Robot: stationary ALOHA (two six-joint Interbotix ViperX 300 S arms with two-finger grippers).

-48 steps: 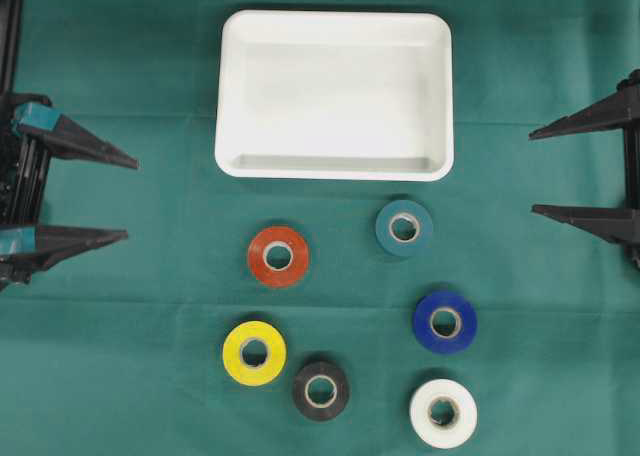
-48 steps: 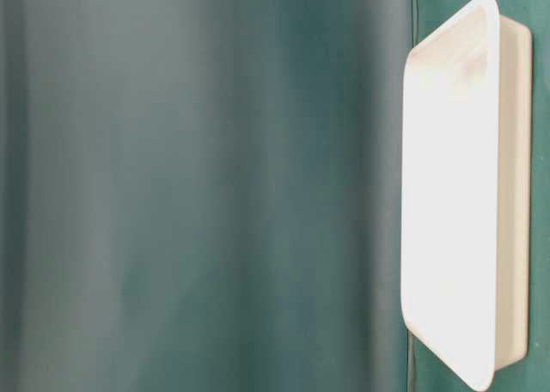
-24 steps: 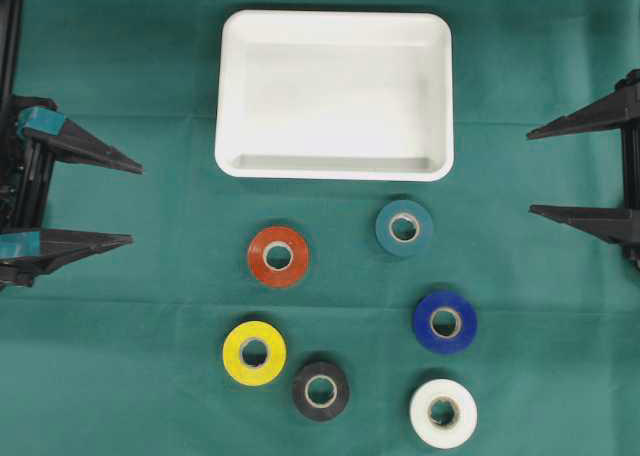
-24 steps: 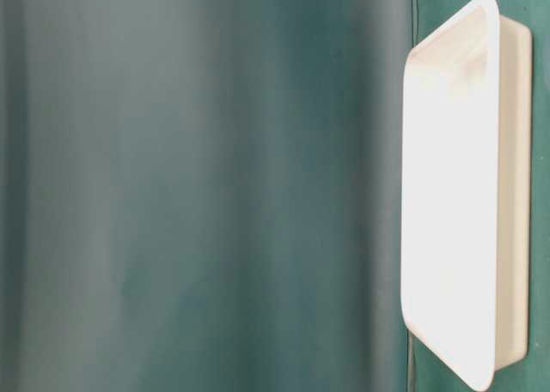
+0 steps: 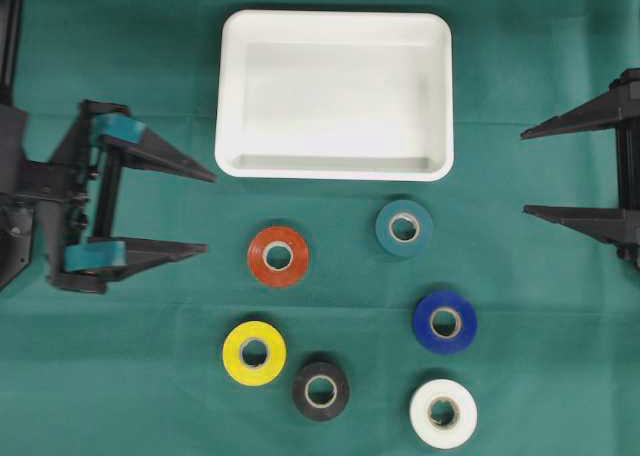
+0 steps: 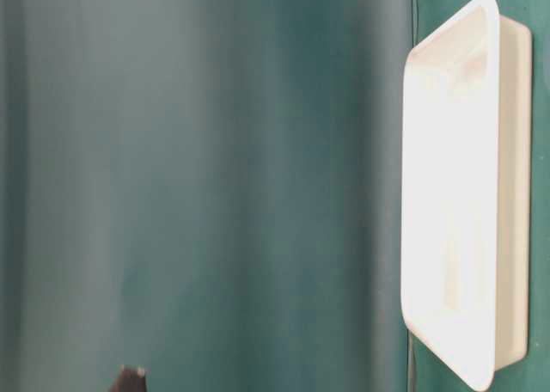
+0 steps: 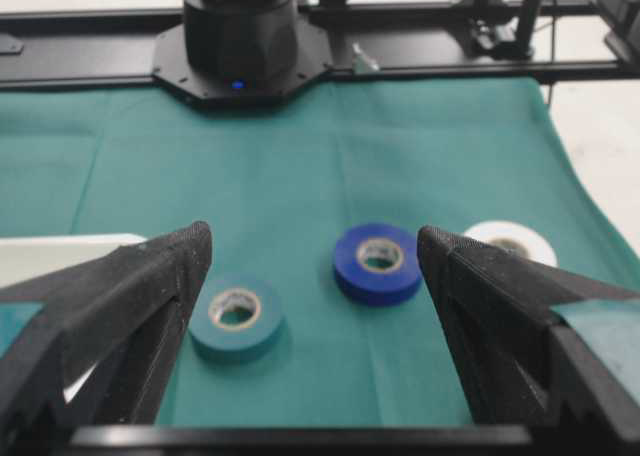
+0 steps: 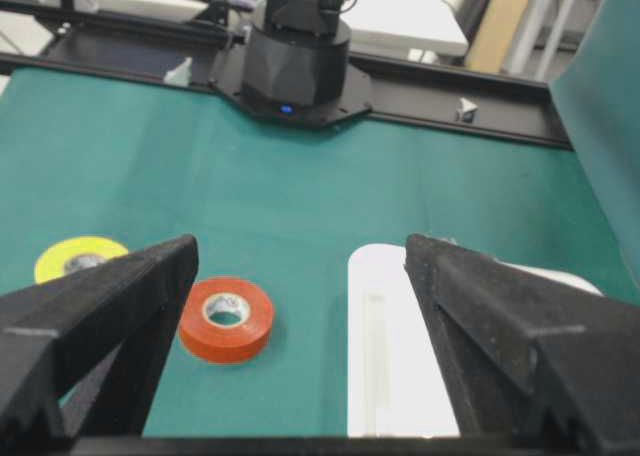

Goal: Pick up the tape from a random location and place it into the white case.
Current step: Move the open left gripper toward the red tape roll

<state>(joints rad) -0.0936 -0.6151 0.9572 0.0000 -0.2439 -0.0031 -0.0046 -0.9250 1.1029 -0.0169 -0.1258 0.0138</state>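
The white case [image 5: 335,96] lies empty at the back middle of the green cloth. Several tape rolls lie flat in front of it: red [image 5: 258,256], teal [image 5: 386,228], blue [image 5: 426,322], yellow [image 5: 234,354], black [image 5: 302,390] and white [image 5: 422,414]. My left gripper [image 5: 211,213] is open and holds nothing, just left of the red roll and the case's front left corner. Its wrist view looks between the jaws [image 7: 312,238] at the teal roll [image 7: 210,326] and the blue roll [image 7: 350,276]. My right gripper [image 5: 523,173] stands open at the right edge, empty.
Between its fingers the right wrist view shows the red roll and the case's near end [image 8: 390,356], and the yellow roll beyond the left finger. The table-level view shows the case [image 6: 451,194] and a dark tip [image 6: 129,379] at the bottom edge.
My left gripper has swung out from the left edge toward the middle, still open. The right gripper has barely shifted. The rolls and the case have not moved.
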